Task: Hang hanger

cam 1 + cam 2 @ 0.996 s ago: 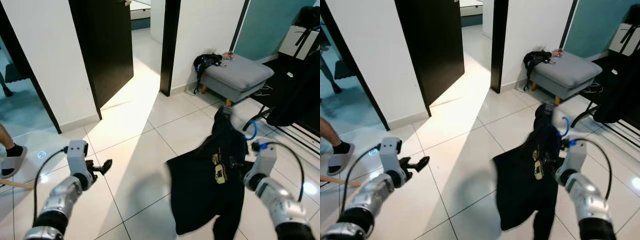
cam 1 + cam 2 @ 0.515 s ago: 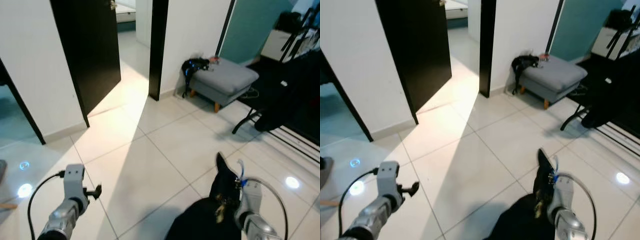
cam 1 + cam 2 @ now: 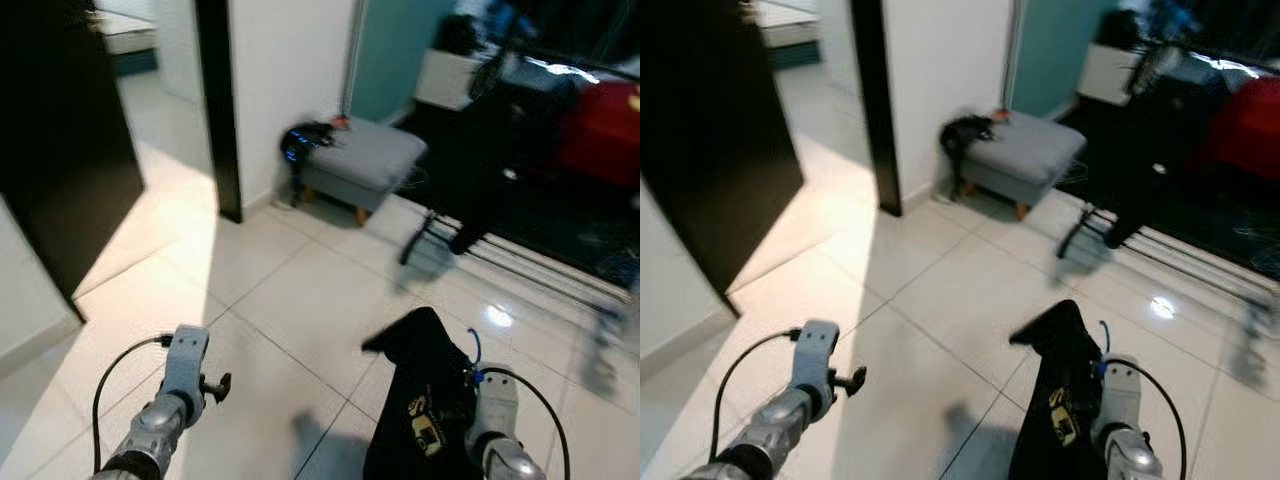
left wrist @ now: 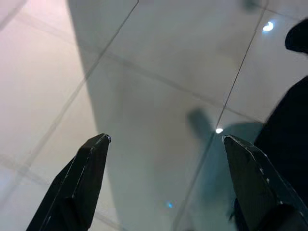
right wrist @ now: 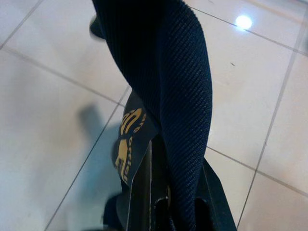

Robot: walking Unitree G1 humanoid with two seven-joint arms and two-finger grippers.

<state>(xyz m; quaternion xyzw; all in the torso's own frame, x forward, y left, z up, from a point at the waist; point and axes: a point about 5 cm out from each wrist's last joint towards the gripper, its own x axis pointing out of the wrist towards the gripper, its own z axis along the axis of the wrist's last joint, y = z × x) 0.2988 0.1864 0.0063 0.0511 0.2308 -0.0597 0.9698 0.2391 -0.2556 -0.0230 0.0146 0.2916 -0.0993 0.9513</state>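
the view has swung right toward the dark clothes rack (image 3: 520,130), so hanging looks near; right gripper (image 5: 166,192) clamps the navy shirt (image 3: 425,400), left gripper (image 4: 163,159) spread empty over the floor tiles (image 3: 300,300).

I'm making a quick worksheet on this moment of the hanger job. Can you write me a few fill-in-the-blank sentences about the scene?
1. The right gripper is shut on a dark ____ with a yellow print.
2. The left gripper is open above the bare ____ floor.
3. A black bag rests on the ____ footstool.

Missing words: garment; tiled; grey
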